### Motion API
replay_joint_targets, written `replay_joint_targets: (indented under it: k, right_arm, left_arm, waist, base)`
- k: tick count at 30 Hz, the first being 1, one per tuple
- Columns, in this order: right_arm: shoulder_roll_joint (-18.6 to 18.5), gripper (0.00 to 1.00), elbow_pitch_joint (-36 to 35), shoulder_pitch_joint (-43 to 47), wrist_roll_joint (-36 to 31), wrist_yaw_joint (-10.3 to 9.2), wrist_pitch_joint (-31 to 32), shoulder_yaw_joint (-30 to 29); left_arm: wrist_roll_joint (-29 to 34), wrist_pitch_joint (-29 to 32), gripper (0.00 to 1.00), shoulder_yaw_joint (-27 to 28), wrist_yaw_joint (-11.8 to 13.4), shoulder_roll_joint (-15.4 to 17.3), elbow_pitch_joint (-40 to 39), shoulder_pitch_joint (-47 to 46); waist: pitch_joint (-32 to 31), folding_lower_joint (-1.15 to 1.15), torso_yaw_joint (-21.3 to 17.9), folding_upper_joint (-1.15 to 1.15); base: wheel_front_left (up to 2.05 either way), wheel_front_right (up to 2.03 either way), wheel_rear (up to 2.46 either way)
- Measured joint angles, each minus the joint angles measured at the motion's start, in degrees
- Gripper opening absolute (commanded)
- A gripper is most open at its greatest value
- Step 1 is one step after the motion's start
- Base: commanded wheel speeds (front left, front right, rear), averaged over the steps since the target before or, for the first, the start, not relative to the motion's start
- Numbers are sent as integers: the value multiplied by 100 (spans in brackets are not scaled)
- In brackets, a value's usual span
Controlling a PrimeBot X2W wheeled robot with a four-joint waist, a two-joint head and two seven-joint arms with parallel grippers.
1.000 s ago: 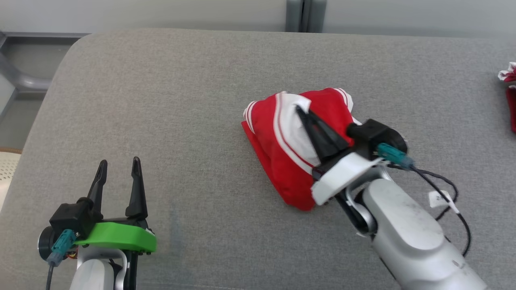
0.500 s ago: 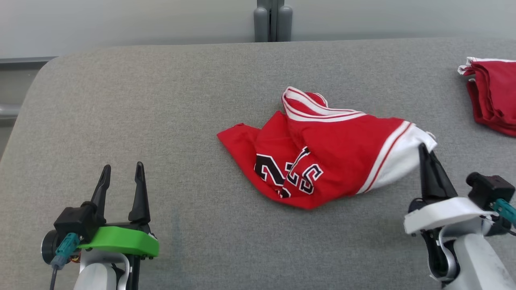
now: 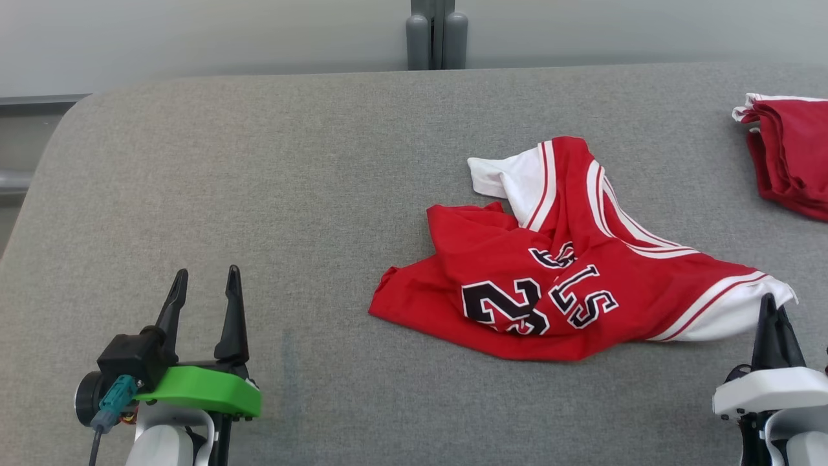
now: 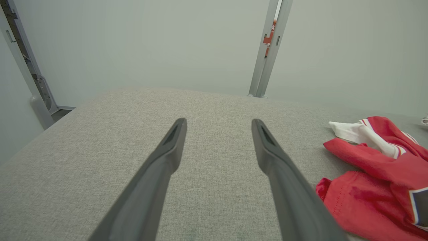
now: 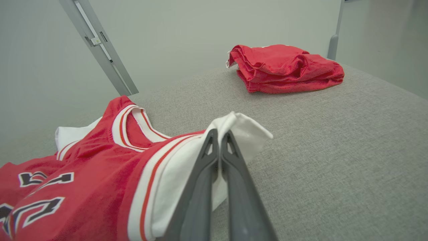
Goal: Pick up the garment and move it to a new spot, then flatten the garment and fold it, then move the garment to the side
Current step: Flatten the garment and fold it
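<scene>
**Jersey pinned at its right corner, wide room to the left**

The grey padded table (image 3: 259, 181) lies bare along its near strip and across its whole left half, up to the rounded far-left corner. The red jersey (image 3: 569, 285) lies crumpled right of centre with its numbers facing up. Its lower hem points toward the bare left side, and a white-trimmed part reaches toward the far edge. Beyond it, at the far right edge, sits a folded red pile (image 3: 789, 162), well apart from the jersey. A grey post (image 3: 436, 35) stands behind the far edge, near the middle.

The left gripper (image 3: 207, 270) hovers over the bare near-left cloth with its fingers spread wide, holding nothing and touching nothing. The jersey's near hem lies off to its right in the left wrist view (image 4: 378, 174).

The right gripper (image 3: 773, 301) sits at the near right, clamped on the jersey's white corner. In the right wrist view its fingers (image 5: 214, 157) are pressed together, and the white hem is lifted and folded around their tips.
</scene>
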Motion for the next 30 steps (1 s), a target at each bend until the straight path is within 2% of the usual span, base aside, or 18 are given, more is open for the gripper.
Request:
replay_joint_targets:
  k: [1,12,20,24,30]
  right_arm:
    - [13,100,-24,-13,-55,0,0,27]
    - [-91,100,-978,-361,-577,0,-1,467]
    - [-224,100,-1562,-287,-728,0,-1,1430]
    - [-202,100,-1705,-62,-851,0,-1,1842]
    - [-91,100,-1774,99,-933,0,-1,2024]
  left_arm:
    - [-1,0,100,4,0,0,0,2]
    - [0,0,100,33,-18,15,1,12]
    - [1,0,100,63,-19,16,-9,19]
    - [1,0,100,63,-19,14,-3,26]
    - [3,0,100,51,-19,4,-9,63]
  waist:
    - [-4,0,-9,0]
    - [-46,0,-148,0]
    - [-57,0,-234,0]
    - [-77,0,-242,0]
    - [-51,0,-264,0]
  base:
    - [0,0,0]
    - [0,0,0]
    - [0,0,0]
    - [0,0,0]
    - [0,0,0]
